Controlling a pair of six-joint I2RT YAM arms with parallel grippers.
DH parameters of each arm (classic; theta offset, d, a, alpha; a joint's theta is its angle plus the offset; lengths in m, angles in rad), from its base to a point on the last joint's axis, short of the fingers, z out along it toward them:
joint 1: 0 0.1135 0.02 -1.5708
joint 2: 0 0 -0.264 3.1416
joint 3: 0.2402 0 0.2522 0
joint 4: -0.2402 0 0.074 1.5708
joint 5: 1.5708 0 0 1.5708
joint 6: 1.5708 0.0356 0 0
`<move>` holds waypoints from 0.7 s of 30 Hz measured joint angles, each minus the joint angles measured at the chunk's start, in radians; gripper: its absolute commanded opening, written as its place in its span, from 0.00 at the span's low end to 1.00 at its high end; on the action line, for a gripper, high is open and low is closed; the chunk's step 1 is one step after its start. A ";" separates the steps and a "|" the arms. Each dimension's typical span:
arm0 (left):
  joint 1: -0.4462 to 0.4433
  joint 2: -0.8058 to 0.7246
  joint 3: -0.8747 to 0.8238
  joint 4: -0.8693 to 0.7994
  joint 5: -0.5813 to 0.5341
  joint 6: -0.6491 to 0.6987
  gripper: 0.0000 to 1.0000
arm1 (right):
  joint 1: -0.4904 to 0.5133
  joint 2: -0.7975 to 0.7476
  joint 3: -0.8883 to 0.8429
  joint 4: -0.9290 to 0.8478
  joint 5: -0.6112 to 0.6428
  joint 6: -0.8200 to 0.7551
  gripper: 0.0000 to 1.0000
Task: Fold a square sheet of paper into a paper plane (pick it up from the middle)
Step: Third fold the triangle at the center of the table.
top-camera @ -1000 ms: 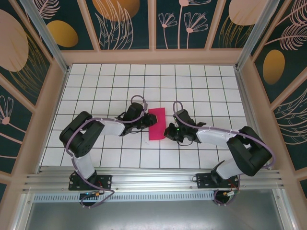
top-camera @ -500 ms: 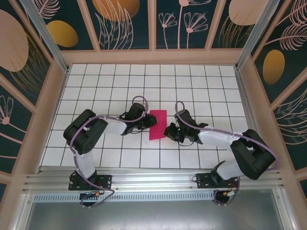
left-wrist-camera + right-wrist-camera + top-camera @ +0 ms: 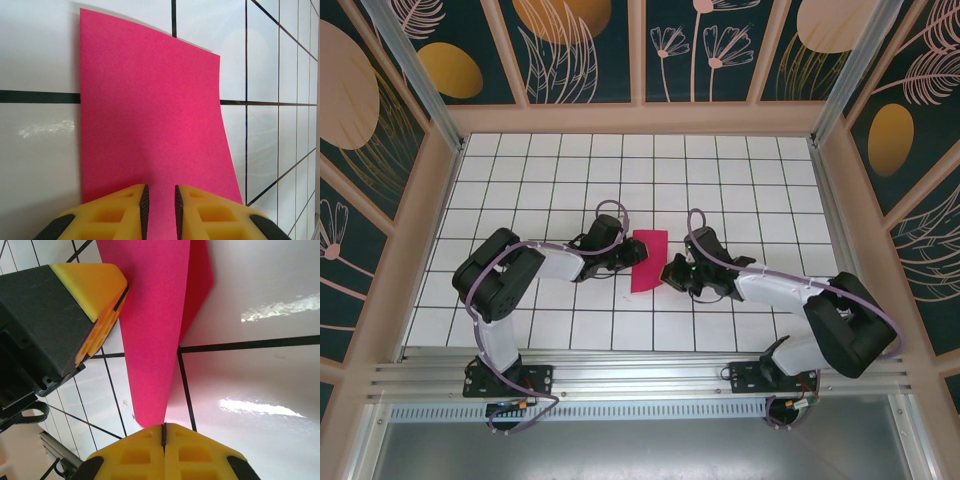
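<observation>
Top external view: the pink paper [image 3: 647,260] lay on the white tiled table [image 3: 520,160], showing as a narrow upright strip. The left gripper [image 3: 632,253] sat against the paper's left edge, and the right gripper [image 3: 670,270] met the paper at its near right corner, where the edge curled up a little. Both arms reached in low from either side of the paper.

Left wrist view: the paper [image 3: 150,115] spread flat ahead across two tiles, its right edge bowing slightly off the table [image 3: 40,150]. The left gripper [image 3: 160,202] stood over the paper's near edge with its yellow fingers [image 3: 120,210] a narrow gap apart, pink showing through the gap. Nothing was pinched between them.

Right wrist view: the right gripper [image 3: 164,437] had its jaws pressed fully together, and the paper [image 3: 152,330] tapered straight down into that seam, held there by its corner. A darker pink layer showed behind the paper's right edge. One yellow finger [image 3: 87,290] of the left gripper touched the paper's left edge.
</observation>
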 measured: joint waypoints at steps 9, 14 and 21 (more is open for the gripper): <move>0.000 0.000 0.000 0.000 0.001 0.000 0.24 | -0.001 0.129 0.105 0.011 0.002 -0.001 0.04; 0.000 0.000 0.002 -0.002 0.001 0.000 0.24 | -0.009 0.166 0.123 0.038 0.021 -0.001 0.04; 0.000 0.000 0.012 -0.013 0.008 0.000 0.26 | -0.026 0.194 0.127 0.062 0.051 -0.001 0.04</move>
